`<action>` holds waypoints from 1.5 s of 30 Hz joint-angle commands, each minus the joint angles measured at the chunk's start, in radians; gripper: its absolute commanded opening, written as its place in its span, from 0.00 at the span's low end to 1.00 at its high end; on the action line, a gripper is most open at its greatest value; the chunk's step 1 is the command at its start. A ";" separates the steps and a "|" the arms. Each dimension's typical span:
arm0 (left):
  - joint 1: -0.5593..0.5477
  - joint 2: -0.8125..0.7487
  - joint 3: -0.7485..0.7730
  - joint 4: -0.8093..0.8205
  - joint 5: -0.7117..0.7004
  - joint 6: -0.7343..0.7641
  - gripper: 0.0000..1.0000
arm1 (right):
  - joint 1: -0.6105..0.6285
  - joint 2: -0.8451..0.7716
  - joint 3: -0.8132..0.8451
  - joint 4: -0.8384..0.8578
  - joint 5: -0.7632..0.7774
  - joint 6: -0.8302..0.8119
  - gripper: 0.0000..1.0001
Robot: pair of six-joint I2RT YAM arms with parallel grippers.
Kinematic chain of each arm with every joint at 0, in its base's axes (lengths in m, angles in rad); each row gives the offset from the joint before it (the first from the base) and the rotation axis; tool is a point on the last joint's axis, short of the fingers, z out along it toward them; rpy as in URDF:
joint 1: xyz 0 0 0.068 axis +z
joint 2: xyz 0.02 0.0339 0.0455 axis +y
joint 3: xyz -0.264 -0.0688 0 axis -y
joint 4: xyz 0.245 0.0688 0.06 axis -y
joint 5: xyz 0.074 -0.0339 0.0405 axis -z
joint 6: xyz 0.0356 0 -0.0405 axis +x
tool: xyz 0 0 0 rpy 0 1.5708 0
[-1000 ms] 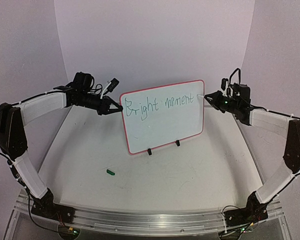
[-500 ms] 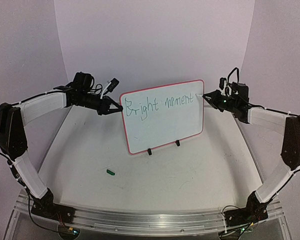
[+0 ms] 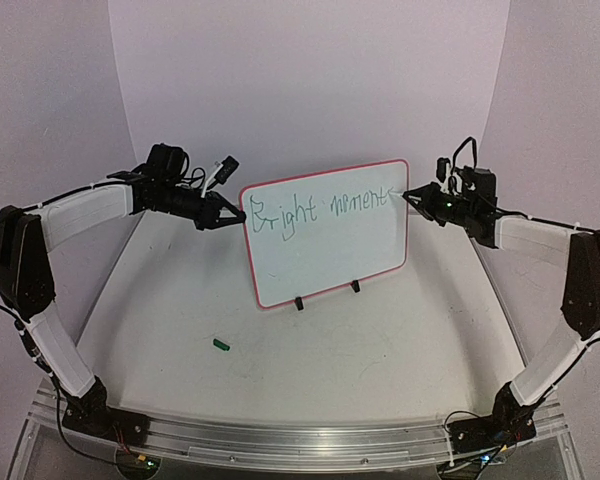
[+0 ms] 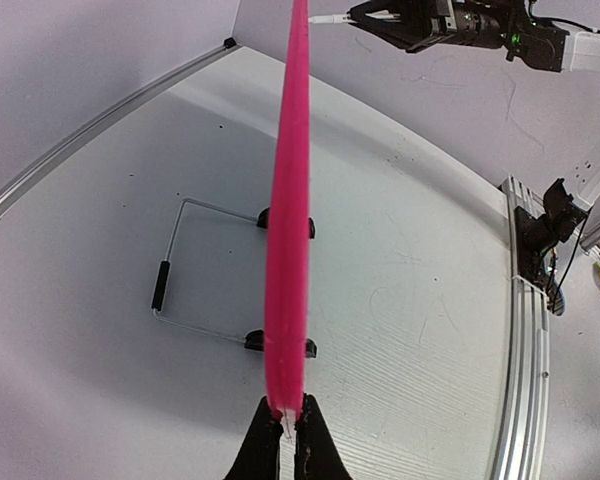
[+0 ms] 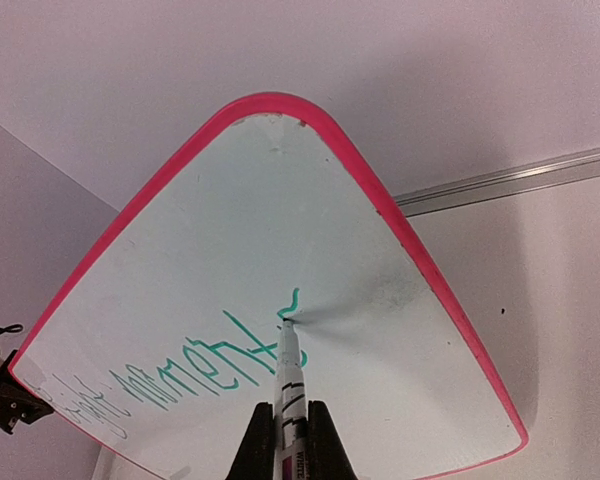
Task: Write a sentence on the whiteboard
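Observation:
The whiteboard [image 3: 325, 232] stands upright on two black clip feet mid-table, with green writing "Bright moments" on it. My left gripper [image 3: 238, 215] is shut on its left red-pink rim; the left wrist view shows the rim [image 4: 288, 230] edge-on between the fingers [image 4: 263, 446]. My right gripper [image 3: 412, 194] is shut on a white marker [image 5: 289, 385], whose tip touches the board [image 5: 230, 250] at the end of the last green letter. The right arm also shows at the top of the left wrist view [image 4: 440, 20].
A small green marker cap [image 3: 220, 344] lies on the table in front left of the board. A wire stand [image 4: 180, 275] sits behind the board. A metal rail [image 3: 300, 440] runs along the near edge; purple walls enclose the back and sides.
The right gripper has shifted slightly with the marker and a final "s" has been added after "moment". The left arm and board have not moved.

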 commanded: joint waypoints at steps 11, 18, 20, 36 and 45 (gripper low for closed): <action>-0.021 0.000 0.026 -0.052 -0.001 0.015 0.00 | -0.005 -0.004 -0.009 0.016 0.071 0.011 0.00; -0.021 -0.003 0.025 -0.052 -0.001 0.015 0.00 | -0.005 -0.008 -0.013 0.013 0.090 0.015 0.00; -0.021 -0.003 0.025 -0.052 -0.001 0.015 0.00 | -0.005 -0.009 -0.018 0.011 0.092 0.015 0.00; -0.024 -0.006 0.027 -0.053 0.001 0.015 0.00 | -0.005 -0.006 -0.031 -0.005 0.037 0.002 0.00; -0.027 -0.004 0.027 -0.053 0.000 0.015 0.00 | -0.005 -0.027 -0.030 -0.004 0.003 0.001 0.00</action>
